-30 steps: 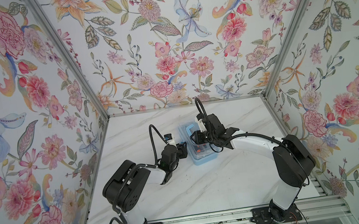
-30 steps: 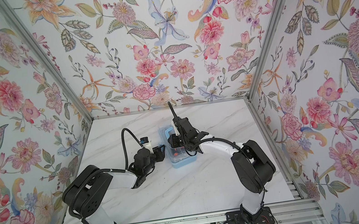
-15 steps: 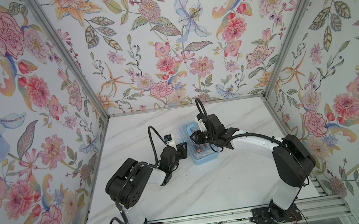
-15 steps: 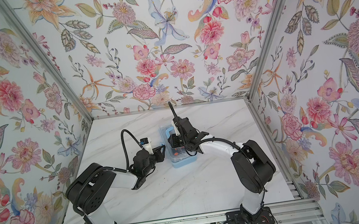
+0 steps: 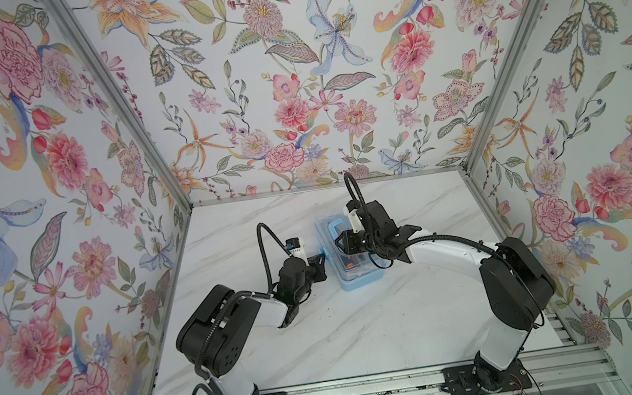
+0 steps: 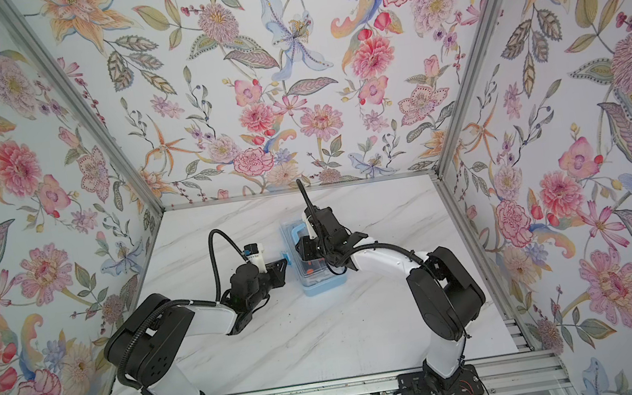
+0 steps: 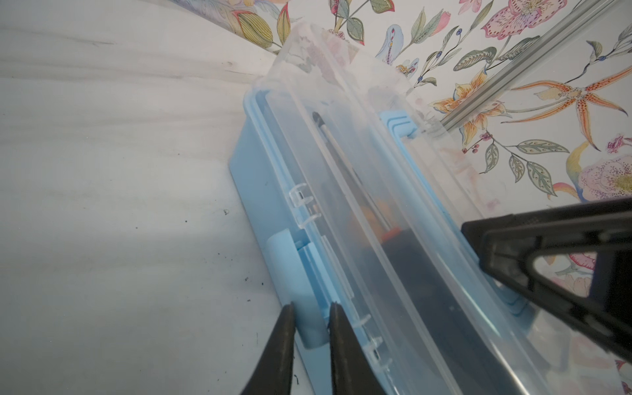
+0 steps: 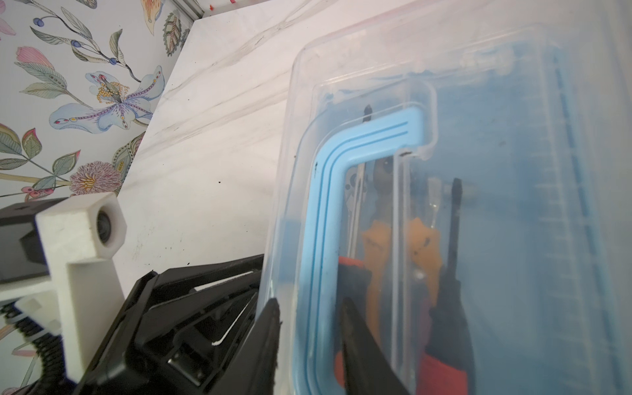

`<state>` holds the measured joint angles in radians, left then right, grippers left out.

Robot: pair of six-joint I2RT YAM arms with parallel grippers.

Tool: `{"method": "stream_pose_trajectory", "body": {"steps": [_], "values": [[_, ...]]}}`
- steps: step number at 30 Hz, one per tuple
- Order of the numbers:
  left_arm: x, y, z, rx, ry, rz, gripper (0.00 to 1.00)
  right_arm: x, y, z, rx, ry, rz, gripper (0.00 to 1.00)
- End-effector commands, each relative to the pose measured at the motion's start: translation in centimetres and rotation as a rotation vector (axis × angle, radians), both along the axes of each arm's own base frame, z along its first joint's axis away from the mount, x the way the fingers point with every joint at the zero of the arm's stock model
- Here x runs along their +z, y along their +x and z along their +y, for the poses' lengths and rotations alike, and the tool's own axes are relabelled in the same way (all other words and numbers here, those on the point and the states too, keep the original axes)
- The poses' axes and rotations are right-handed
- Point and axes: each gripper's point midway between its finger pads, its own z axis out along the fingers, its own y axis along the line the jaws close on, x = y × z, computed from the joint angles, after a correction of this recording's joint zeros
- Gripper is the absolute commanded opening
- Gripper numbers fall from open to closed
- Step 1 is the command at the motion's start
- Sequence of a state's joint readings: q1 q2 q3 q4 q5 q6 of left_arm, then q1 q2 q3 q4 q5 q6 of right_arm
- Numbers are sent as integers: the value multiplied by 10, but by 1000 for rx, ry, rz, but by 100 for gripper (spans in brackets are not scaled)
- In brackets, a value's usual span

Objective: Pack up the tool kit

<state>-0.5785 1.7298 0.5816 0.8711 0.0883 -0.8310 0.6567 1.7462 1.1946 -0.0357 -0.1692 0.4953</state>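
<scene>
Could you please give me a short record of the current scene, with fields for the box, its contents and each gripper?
box: blue tool box with clear lid down, on marble table
contents: orange-handled pliers and a black-shafted screwdriver, seen through the lid
left gripper: closed on the blue side latch
right gripper: straddles the blue handle at the lid's edge; grip unclear

no legible text, labels, numbers -- none on tool box (image 5: pixel 361 281) either
</scene>
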Motion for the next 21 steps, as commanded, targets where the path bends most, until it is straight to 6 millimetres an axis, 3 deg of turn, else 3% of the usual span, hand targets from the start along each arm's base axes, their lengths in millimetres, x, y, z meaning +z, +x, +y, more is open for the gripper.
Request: {"method": "stream_pose_trajectory", "body": {"steps": [1, 21], "values": [[13, 9, -3, -13, -5, -9, 19, -19, -12, -7, 2, -43, 82, 32], [0, 24, -12, -107, 202, 198, 20, -22, -14, -4, 19, -47, 104, 32]]}}
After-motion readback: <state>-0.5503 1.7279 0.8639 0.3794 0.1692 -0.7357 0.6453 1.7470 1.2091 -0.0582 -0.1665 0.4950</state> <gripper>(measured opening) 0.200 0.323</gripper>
